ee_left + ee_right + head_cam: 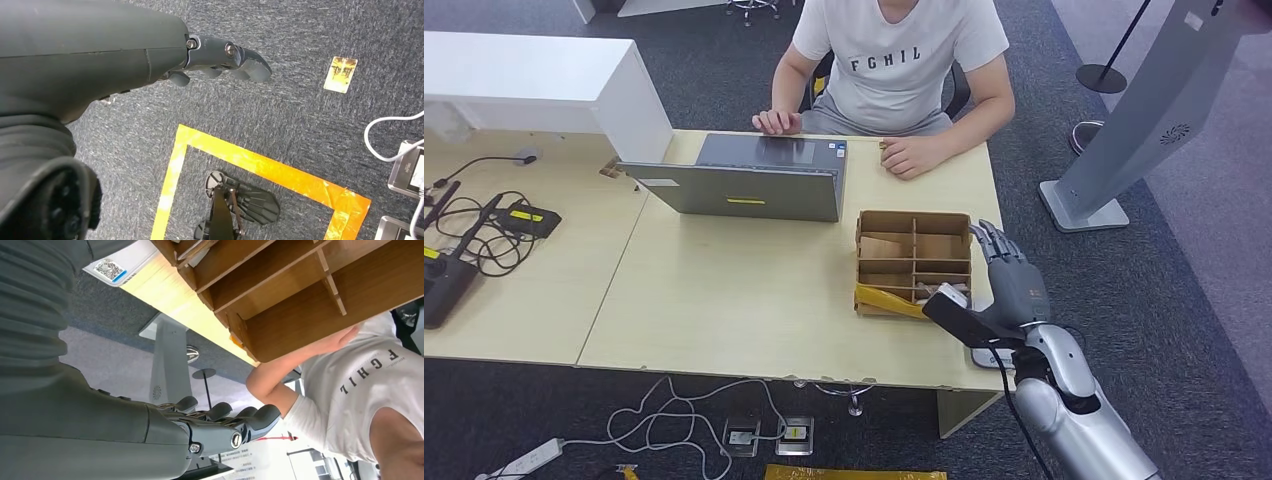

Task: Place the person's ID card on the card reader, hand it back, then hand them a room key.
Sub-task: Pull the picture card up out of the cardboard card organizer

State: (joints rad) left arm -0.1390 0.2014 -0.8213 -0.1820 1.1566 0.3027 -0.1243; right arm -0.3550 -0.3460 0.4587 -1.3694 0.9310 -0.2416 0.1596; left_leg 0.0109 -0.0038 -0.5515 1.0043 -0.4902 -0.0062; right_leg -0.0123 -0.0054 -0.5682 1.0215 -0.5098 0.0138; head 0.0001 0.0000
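Observation:
My right hand [1012, 285] hovers over the table's right edge, just right of a wooden compartment box [914, 262]. Its fingers are straight and apart and point toward the person [894, 60]; its wrist camera reaches toward the box's near corner, and the hand holds nothing. A flat white device with a QR label [112, 267], probably the card reader [990, 357], lies on the table beneath my wrist. The person's hand [911, 155] rests on the table's far edge with something small at its fingers. My left hand [220, 57] hangs over the carpet, fingers out, holding nothing.
An open laptop [754, 178] stands in front of the person. Cables and black devices [474, 240] lie on the left table. A grey kiosk stand [1124, 140] rises to the right. On the carpet there are a small card [341, 74] and yellow tape [260, 165].

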